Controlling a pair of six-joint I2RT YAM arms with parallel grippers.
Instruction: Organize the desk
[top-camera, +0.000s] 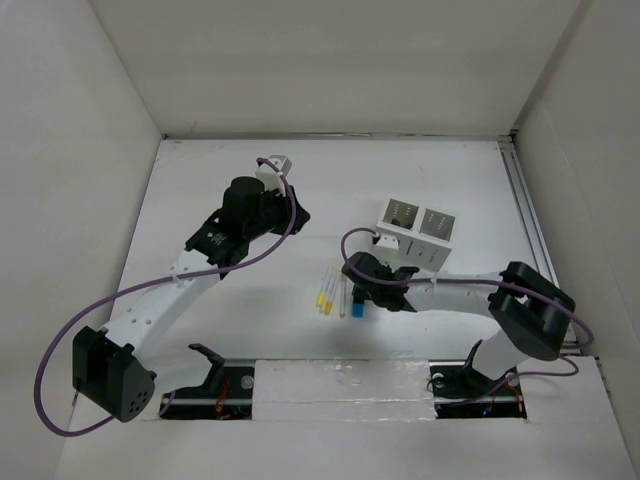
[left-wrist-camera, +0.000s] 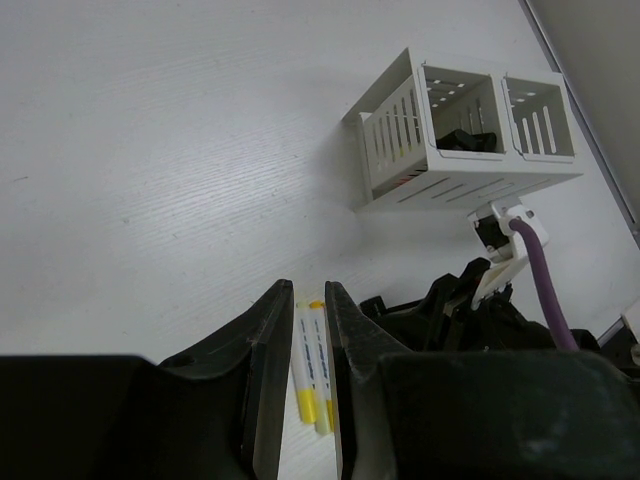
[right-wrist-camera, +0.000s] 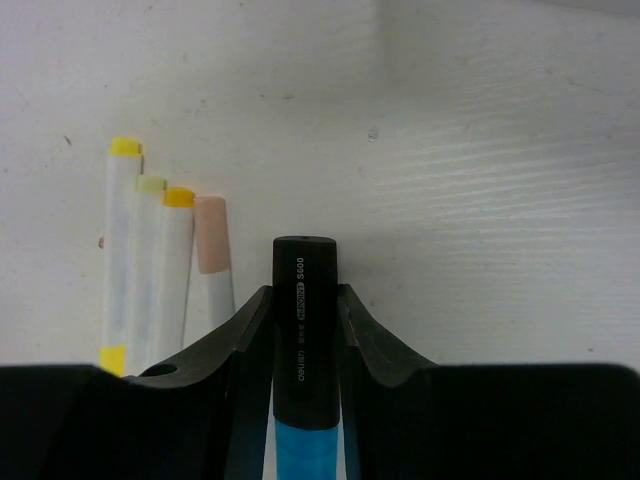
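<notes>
Just to the near left of the holder (top-camera: 420, 230), in the top view, the right gripper (top-camera: 362, 297) is low over a loose row of markers (top-camera: 328, 290). They lie on the desk (top-camera: 230, 185), the white tabletop under both arms, with its rail off to the holder's right. The left gripper (top-camera: 297, 215) hangs well to the holder's left, apart from everything.

From the left wrist, that gripper (left-wrist-camera: 309, 295) has its jaws a narrow slit apart with nothing between them. The yellow-tipped markers (left-wrist-camera: 310, 365) show through the gap. The holder (left-wrist-camera: 400, 130) has both compartments open, with a dark item (left-wrist-camera: 468, 140) in one.

From the right wrist, with the holder out of view, the jaws are clamped on a blue marker (right-wrist-camera: 303, 330). It runs lengthwise between the fingers (right-wrist-camera: 245, 330), and its black end pokes past the tips. The row of markers (right-wrist-camera: 160, 270) lies just beside one finger.

- **Slipping out:** the round barrel, pinched along the fingers, could slide out if the wrist tips before it is over the holder.
- **Scattering the row:** a sideways lift could clip the nearest marker and roll the row across the desk.
- **Trouble at the holder:** a low approach could hit the rim and shove the holder, and the dark item could block a marker from seating.
</notes>
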